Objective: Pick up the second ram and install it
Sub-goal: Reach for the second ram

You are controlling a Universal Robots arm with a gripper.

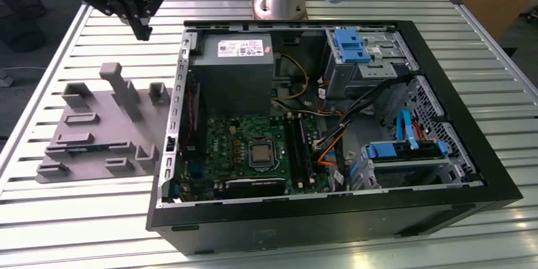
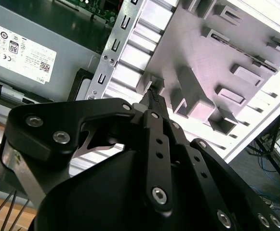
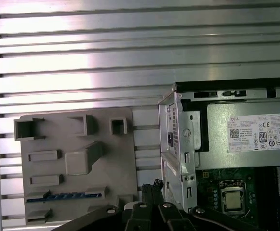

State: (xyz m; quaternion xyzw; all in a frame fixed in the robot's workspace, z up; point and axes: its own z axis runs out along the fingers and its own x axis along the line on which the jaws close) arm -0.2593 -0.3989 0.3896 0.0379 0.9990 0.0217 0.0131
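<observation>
The second ram (image 3: pixel 62 196) stands on edge in a long slot of the grey fixture (image 3: pixel 77 144), showing as a thin dark strip with bluish glints. It also appears in the exterior view (image 1: pixel 80 150) and as a dark slit in the second wrist view (image 2: pixel 241 47). My gripper (image 1: pixel 145 33) hangs high over the table beyond the fixture's far edge, well clear of the ram. Its fingertips meet in a point in both wrist views (image 2: pixel 153 94) (image 3: pixel 152 185), shut with nothing between them. The motherboard's black slots (image 1: pixel 300 149) lie inside the open computer case (image 1: pixel 336 212).
The fixture (image 1: pixel 101 124) has upright blocks, the tallest (image 1: pixel 118 89) near its far side. The case wall (image 1: pixel 178 111) rises just to the exterior view's right of it. A grey power supply (image 1: pixel 231 61) sits above the motherboard (image 1: pixel 239 140); cables and blue drive bays (image 1: pixel 404 152) fill the case's right.
</observation>
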